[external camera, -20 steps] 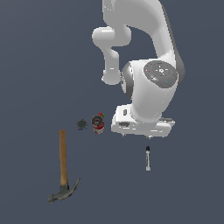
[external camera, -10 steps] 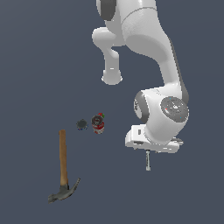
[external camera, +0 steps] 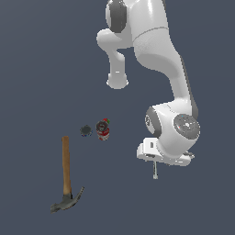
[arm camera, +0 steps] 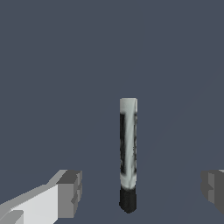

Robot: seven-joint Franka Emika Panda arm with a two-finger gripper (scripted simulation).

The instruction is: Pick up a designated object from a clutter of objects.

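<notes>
Plain dark-grey surface stretches bare around the white marker (arm camera: 128, 153), which lies between the spread, empty fingers of the tool (arm camera: 142, 188), black cap toward the camera. Over the past second the arm has sunk from hovering height toward the pen, so lowering further looks like the next step. Hammer (external camera: 67, 176), red-and-white can (external camera: 103, 130) and dark round piece (external camera: 86, 131) sit well apart toward the exterior view's left, leaving open room.

Glossy white plastic on the arm (external camera: 156, 50). Brown wooden handle and dull grey metal head on the hammer (external camera: 67, 179). Smooth matt dark worktop (external camera: 41, 69).
</notes>
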